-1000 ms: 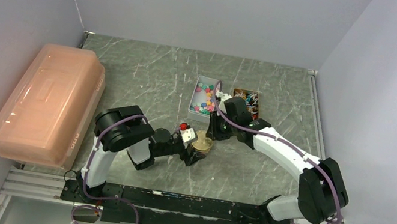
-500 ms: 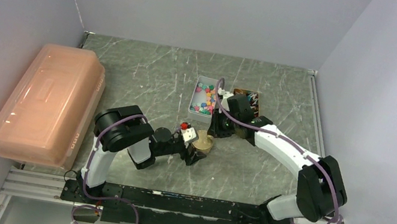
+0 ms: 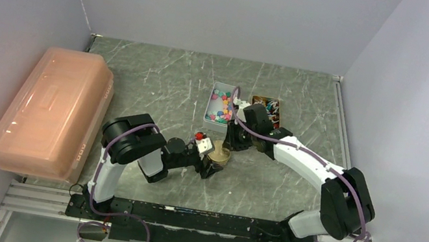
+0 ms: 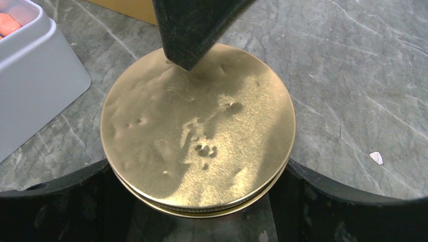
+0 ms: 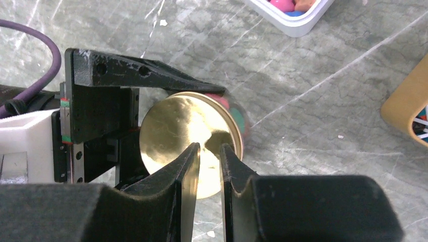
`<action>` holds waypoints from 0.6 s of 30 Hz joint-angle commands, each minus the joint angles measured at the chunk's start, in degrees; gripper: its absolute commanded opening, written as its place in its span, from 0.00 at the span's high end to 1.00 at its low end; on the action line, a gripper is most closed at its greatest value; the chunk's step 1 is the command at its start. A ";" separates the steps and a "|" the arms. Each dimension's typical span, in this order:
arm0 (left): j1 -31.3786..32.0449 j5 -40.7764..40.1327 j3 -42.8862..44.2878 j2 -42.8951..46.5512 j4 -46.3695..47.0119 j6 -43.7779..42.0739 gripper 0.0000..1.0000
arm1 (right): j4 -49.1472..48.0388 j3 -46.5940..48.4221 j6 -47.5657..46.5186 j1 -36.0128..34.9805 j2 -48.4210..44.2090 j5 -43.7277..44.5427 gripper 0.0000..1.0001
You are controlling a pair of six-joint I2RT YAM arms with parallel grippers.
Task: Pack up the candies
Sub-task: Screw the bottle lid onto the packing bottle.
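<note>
Top external view: the jar [image 3: 218, 156] sits near the middle of the tabletop [image 3: 159, 79] with its gold lid [image 4: 197, 126] on. The left pincer [image 3: 210, 162] comes in from 9 o'clock, spread wide with one finger on each side of the jar and pressed against it, so it's got hold of the jar. The left wrist cam shows it best: the fingers [image 4: 65, 201] hug the jar at 8 and 4 o'clock, just under the lid.

The right pincer [image 5: 208, 147] reaches in from 1 o'clock and hangs over the lid. Its jaws are almost together with only a thin slit between them, and there's nothing in that slit. From the left wrist cam its dark tip looks to be touching the lid up at 12 o'clock, near the rim.

Most of the candies [image 3: 221, 106] are piled in a white tray [image 4: 35, 85] near the jar, at its 12 o'clock; they're pink, blue, green and yellow. A few are inside the jar too. On the right wrist cam, pink and green ones peek through the glass at the lid's 2 o'clock edge.

A wooden box [image 5: 404, 108] sits just beside the tray at its 3 o'clock, but I can't make out what's in it. A big pink bin [image 3: 52, 110] with its cover on sits at the tabletop's 9 o'clock edge, well apart from everything else.
</note>
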State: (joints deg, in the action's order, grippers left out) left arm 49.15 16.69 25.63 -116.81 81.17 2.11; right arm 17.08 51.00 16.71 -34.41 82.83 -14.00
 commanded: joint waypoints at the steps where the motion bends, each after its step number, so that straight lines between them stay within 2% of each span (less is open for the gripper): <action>1: -0.11 0.71 -1.55 -1.37 -13.06 1.97 0.71 | 1.93 2.61 -0.60 -3.74 -2.75 4.51 0.75; 8: -0.11 0.64 -1.77 -1.39 -12.82 2.06 0.71 | 4.27 5.31 -0.67 -8.63 -3.12 12.56 0.85; 13: -0.19 0.55 -1.87 -1.36 -12.86 2.02 0.71 | 4.01 3.85 -0.38 -10.60 1.09 13.74 1.00; 18: -0.14 0.38 -1.89 -1.13 -13.07 1.87 0.71 | 3.93 1.25 0.59 -14.92 7.67 16.05 1.00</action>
State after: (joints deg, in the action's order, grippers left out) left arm 49.15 16.86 25.56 -116.60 80.75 1.02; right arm 19.40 54.15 16.75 -45.93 85.73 -1.69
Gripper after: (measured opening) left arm 0.865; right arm 0.010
